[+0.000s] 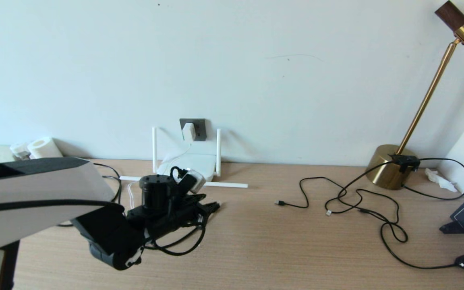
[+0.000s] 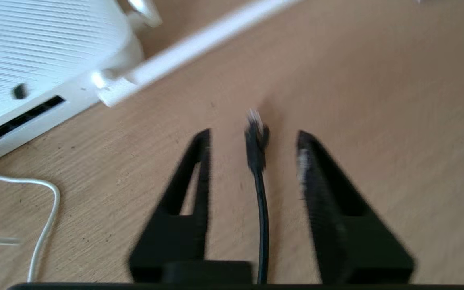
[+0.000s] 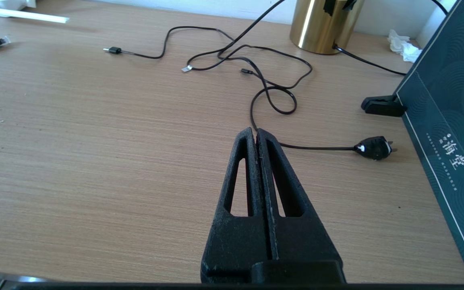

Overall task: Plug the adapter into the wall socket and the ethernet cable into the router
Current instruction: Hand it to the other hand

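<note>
Adapter (image 1: 188,131) sits in the socket (image 1: 198,125) on the wall, so that half looks done; step in hand is the ethernet cable (image 2: 256,149) into the router (image 1: 187,164).

L to R: rolls of paper (image 1: 43,148) far left by the wall; left gripper (image 2: 252,137) low over the bench (image 1: 296,241) just in front of the router, jaws parted w/ the cable plug lying between them, touching neither, so nothing held; the plug's clear tip points roughly ahead, the router's dark slots (image 2: 24,117) off to one side.

Next move, by my read: close on the boot, lift, swing toward the slots and line up square; a flat antenna (image 1: 183,182) lies near that edge and the adapter's white cord (image 2: 42,225) loops close by; either could snag.

Further right, thin black cables (image 1: 361,205) tangle across the bench to a brass lamp (image 1: 391,165), well apart from the work; right gripper (image 3: 255,135) parked there over the bench, jaws pressed together, empty.
</note>
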